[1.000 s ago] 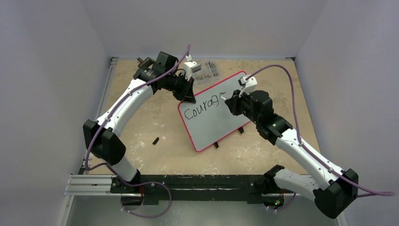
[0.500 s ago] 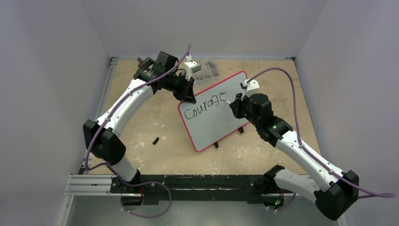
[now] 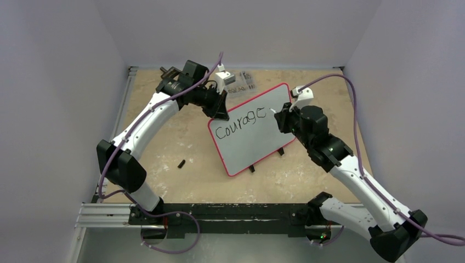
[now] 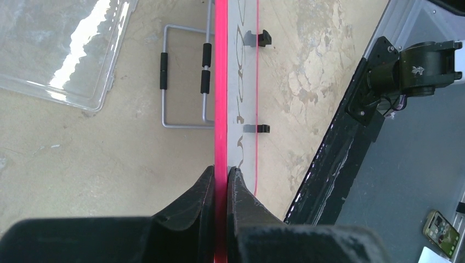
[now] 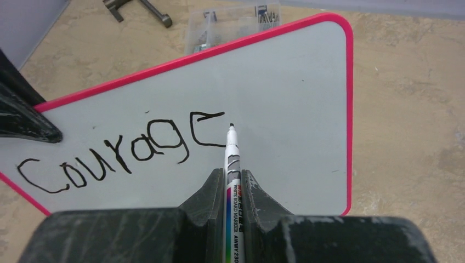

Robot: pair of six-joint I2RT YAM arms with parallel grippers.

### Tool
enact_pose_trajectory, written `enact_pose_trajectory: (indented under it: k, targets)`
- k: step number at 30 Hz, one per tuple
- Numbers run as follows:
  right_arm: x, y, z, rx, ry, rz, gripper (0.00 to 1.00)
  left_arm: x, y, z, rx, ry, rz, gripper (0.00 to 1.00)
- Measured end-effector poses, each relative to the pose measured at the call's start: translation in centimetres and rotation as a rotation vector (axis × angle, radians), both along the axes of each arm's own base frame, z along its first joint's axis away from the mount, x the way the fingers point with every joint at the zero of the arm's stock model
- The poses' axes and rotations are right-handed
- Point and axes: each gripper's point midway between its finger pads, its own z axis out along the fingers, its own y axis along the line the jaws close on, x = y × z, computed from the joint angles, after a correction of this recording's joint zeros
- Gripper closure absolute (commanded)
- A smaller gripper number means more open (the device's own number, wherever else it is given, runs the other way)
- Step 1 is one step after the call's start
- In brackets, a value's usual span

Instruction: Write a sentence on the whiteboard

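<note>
One word, "Courage", last letter seemingly unfinished, written at whiteboard's upper left; sentence judged incomplete. Marker (image 5: 232,159) pinched in right gripper (image 5: 232,174), board edge in left gripper (image 4: 220,171).

The left arm (image 3: 143,123) and right arm (image 3: 356,181) are white shells with black joints, each trailing a purple cable (image 3: 218,61); black bases (image 3: 321,204) at 6 o'clock. The left pincer (image 4: 220,174) and right pincer (image 5: 233,174) are matte black.

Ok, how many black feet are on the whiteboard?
2, both on the whiteboard's near edge: one foot toward its left corner, the other foot further right. More could be hidden behind the board.
</note>
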Motion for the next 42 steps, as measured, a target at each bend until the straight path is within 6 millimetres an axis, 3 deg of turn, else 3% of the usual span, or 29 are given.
enact_pose_trajectory:
  k: [6,9,21,32,42]
  targets:
    - [-2.3,-0.3,2.7,0.053,-0.049,0.055,1.0,-0.1,0.0,0.1,0.009,-0.011,0.004,1.0]
    - [-3.0,0.1,3.0,0.066,-0.048,0.093,1.0,-0.1,0.1,0.2,0.014,-0.015,0.009,1.0]
    - [-5.4,2.5,1.7,0.112,0.026,0.264,1.0,-0.3,0.2,0.3,0.014,-0.011,0.025,1.0]
    - [-7.3,4.2,-1.7,0.145,0.139,0.373,1.0,-0.3,0.3,0.4,0.002,0.007,0.038,1.0]
    - [-8.1,4.5,-1.9,0.185,0.133,0.398,1.0,0.8,1.7,0.5,-0.007,0.034,0.103,1.0]
